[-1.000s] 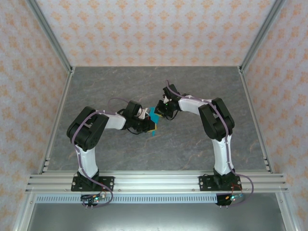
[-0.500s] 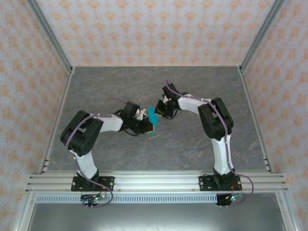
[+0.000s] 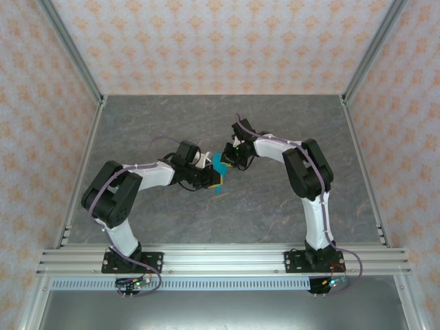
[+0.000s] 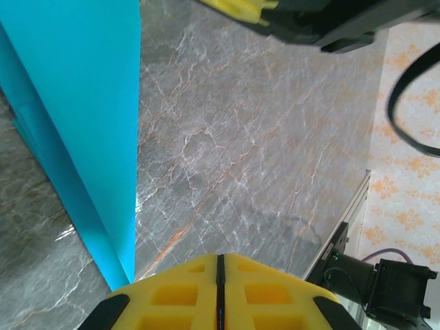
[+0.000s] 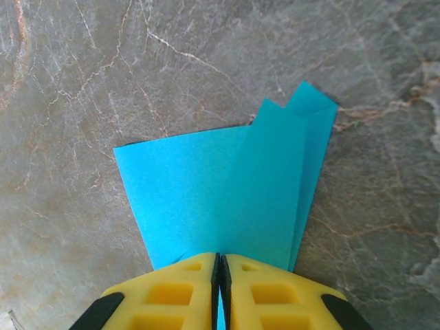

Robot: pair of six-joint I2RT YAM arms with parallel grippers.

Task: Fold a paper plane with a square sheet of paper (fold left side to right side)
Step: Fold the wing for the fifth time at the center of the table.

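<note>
From overhead, the two arms [image 3: 275,148] meet near the middle of the grey marbled tabletop [image 3: 295,124], with bare stone open on every side out to the aluminium side rails [image 3: 363,168] and the patterned back wall [image 3: 220,41]. The bright cyan-blue folded paper sheet [image 3: 218,170] sits where the arms meet at frame centre (too small there to read its folds). The right wrist view supplies them: a fan-shaped wedge of overlapping layers with a notched top edge, rising from the right hand [image 5: 219,260], whose yellow fingers press on its middle. In the left wrist view we see the left hand [image 4: 220,260] at the bottom, fingers pressed together on nothing, and the paper's long straight edge running down the left of the frame, its lower tip just beside them.
</note>
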